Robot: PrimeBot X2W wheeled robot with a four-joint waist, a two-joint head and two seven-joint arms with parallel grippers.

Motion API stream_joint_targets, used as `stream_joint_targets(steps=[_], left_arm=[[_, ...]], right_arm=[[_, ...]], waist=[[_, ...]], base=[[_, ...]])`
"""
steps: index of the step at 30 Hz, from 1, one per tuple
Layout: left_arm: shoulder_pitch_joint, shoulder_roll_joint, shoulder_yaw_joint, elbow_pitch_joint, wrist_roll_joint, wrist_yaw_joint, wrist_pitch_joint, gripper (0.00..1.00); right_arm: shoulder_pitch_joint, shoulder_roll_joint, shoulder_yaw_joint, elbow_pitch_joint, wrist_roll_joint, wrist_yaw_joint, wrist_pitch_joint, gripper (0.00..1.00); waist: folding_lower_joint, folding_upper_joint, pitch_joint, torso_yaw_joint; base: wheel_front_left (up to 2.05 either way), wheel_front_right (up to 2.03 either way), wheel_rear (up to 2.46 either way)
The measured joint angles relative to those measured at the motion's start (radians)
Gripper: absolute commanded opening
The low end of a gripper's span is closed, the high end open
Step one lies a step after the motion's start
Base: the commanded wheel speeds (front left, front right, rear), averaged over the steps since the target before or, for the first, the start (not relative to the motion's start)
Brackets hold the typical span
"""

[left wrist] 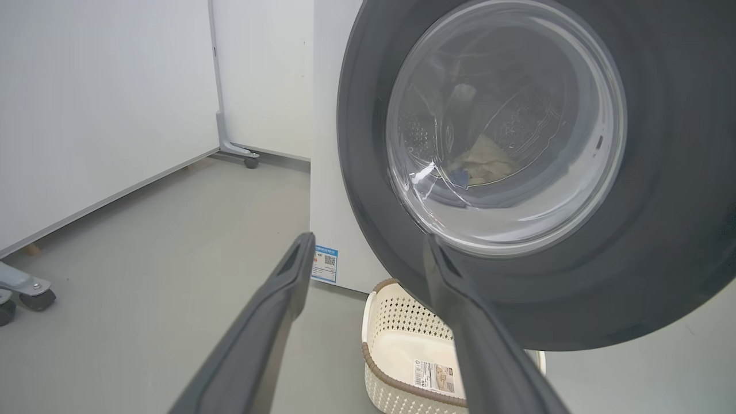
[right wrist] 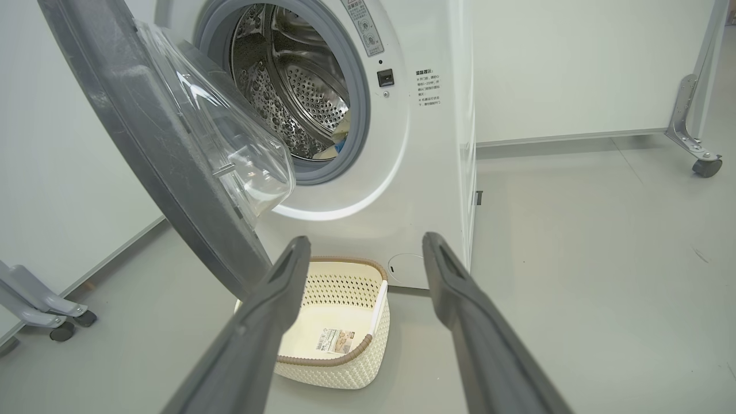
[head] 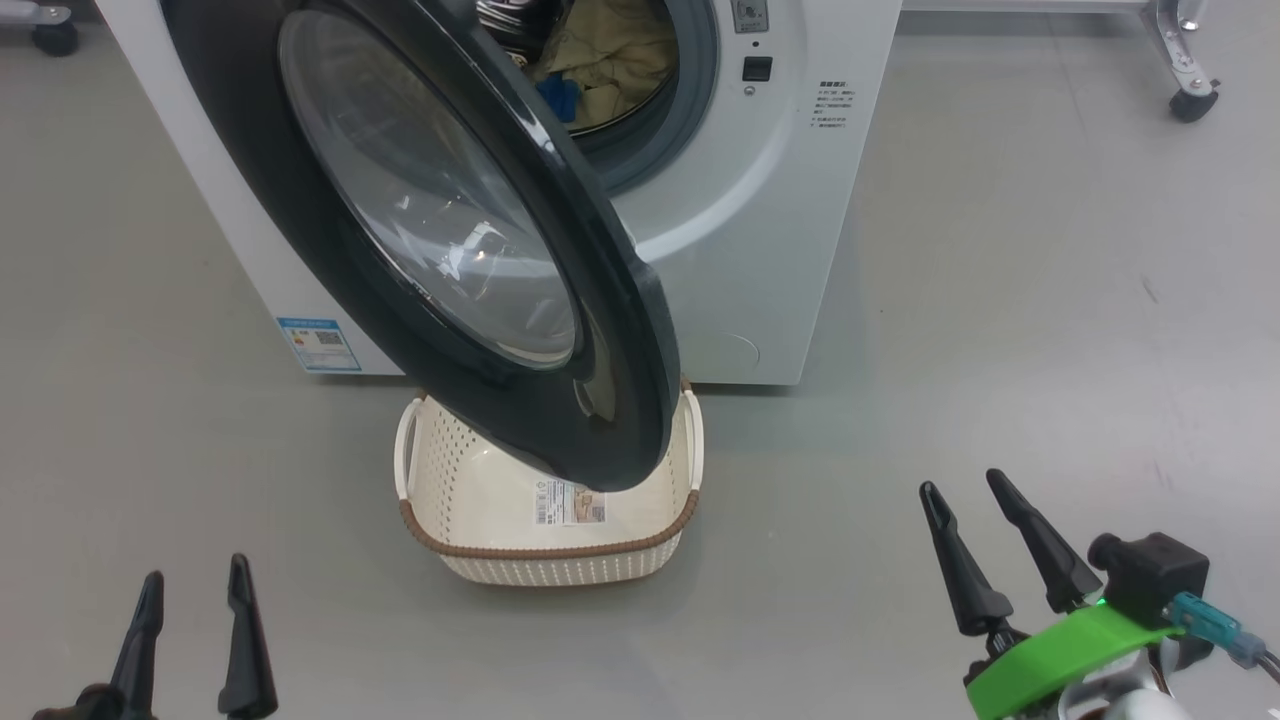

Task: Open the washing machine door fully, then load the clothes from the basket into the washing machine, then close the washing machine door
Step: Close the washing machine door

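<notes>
Washing machine door [head: 620, 330] stands ajar, lower edge over the basket [head: 550, 552]; left end effector [head: 195, 567] and right end effector [head: 962, 480] gape empty.

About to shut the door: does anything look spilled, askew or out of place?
Nothing spilled or damaged. The pale yellow clothes lie inside the white front-loading washing machine; the small cream perforated plastic basket stands upright and empty on the floor, under the half-open black-rimmed round glass door.

washing machine [head: 760, 250] sticker [head: 319, 344], basket [head: 560, 562] label [head: 573, 503], unreadable
</notes>
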Motion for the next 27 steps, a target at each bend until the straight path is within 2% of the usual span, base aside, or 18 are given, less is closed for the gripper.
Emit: stream_joint_targets(steps=[5, 6, 7, 8, 9, 19, 23, 27], left_arm=[[0.0, -0.005, 0.003, 0.002, 0.0, -0.007, 0.0, 1.0], [0.0, -0.006, 0.004, 0.002, 0.0, -0.007, 0.0, 1.0], [0.0, -0.006, 0.006, 0.002, 0.0, -0.007, 0.0, 1.0], [0.0, -0.007, 0.006, 0.002, 0.0, -0.008, 0.0, 1.0], [0.0, -0.007, 0.007, 0.002, 0.001, -0.008, 0.0, 1.0], [-0.001, -0.012, 0.015, -0.002, 0.016, -0.017, 0.0, 1.0], [-0.003, -0.017, 0.015, -0.003, 0.017, -0.017, 0.0, 1.0], [-0.012, -0.025, 0.013, -0.004, 0.023, -0.025, 0.0, 1.0]], right_arm=[[0.0, 0.0, -0.001, 0.0, 0.0, 0.0, 0.0, 1.0], [0.0, 0.0, -0.001, 0.0, 0.0, 0.0, 0.0, 0.94], [0.0, 0.0, -0.001, 0.0, 0.0, 0.0, 0.0, 0.74], [0.0, 0.0, -0.003, 0.0, 0.0, 0.0, 0.0, 0.2], [0.0, 0.0, -0.004, 0.0, 0.0, 0.0, 0.0, 0.0], [-0.001, 0.0, -0.021, -0.032, -0.02, 0.0, 0.0, 0.0], [-0.021, -0.004, -0.028, -0.111, -0.036, 0.0, 0.0, 0.0], [-0.104, -0.028, -0.012, -0.219, -0.05, 0.0, -0.004, 0.0]], waist=[[0.0, 0.0, 0.003, -0.001], [0.0, 0.0, 0.004, -0.001], [0.0, 0.0, 0.004, -0.001], [0.0001, 0.0, 0.005, -0.001], [0.0, 0.0, 0.005, -0.001], [0.0, 0.0, 0.016, 0.003], [0.0001, 0.0, 0.024, 0.008], [0.0001, 0.0, 0.029, 0.022]], base=[[0.0, 0.0, 0.0], [0.0, 0.0, 0.0], [0.0, 0.0, 0.0], [0.0, 0.0, 0.0], [0.0, 0.0, 0.0], [0.0, 0.0, 0.0], [0.0, 0.0, 0.0], [0.0, 0.0, 0.0]])
